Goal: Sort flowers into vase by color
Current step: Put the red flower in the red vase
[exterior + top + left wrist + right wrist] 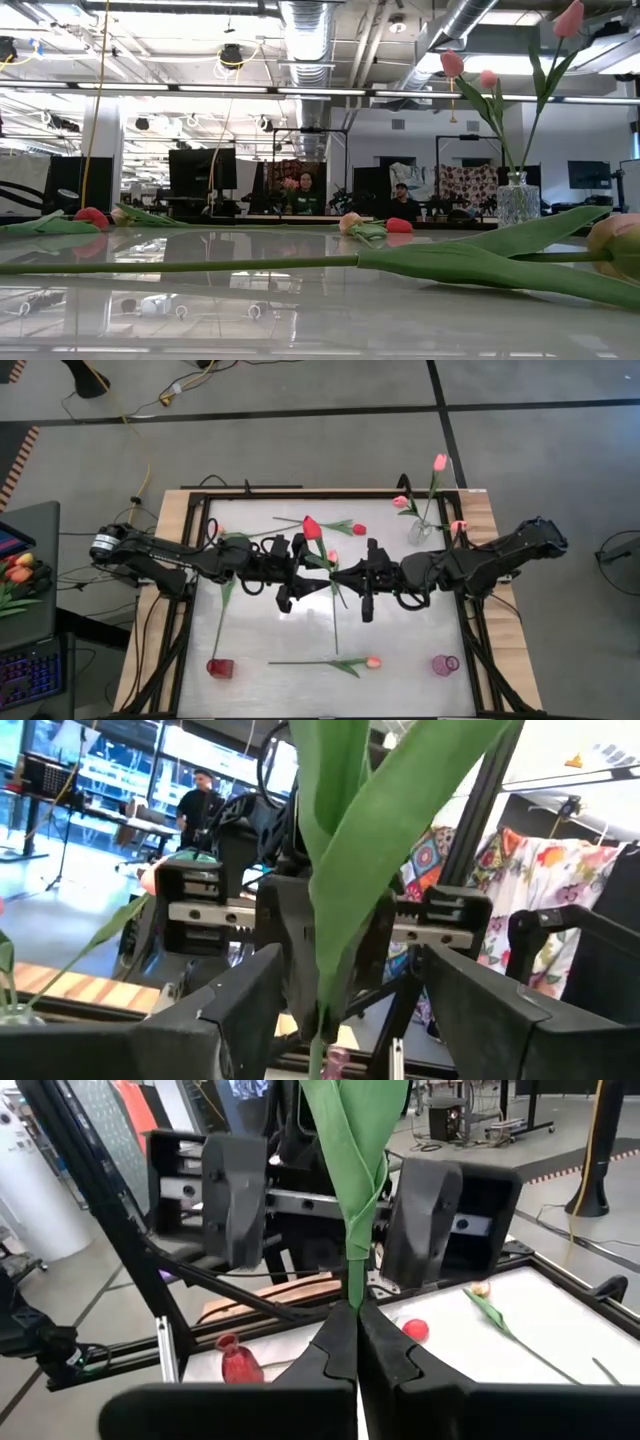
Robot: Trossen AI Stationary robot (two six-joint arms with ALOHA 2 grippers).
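Observation:
A red tulip with a long green stem is held over the middle of the table by my right gripper, which is shut on it. My left gripper stands open facing it, one finger on each side of the tulip's leaf, apart from it. A clear glass vase at the far right holds three pink tulips. A red vase stands near left, a purple one near right. Other tulips lie flat on the table: a salmon one, a red one and a long-stemmed one. My right gripper pinches the tulip's stem between its two fingers, just under the base of the leaves. The fingers come in about level from the table's right side and lie across the stem. The head and leaves stand above the fingers; the stem runs on toward the near edge.
The black frame rail runs round the white table top. The two arms meet at the centre and cover it. A laptop and bunched orange tulips sit off the table's left side. People sit in the room beyond.

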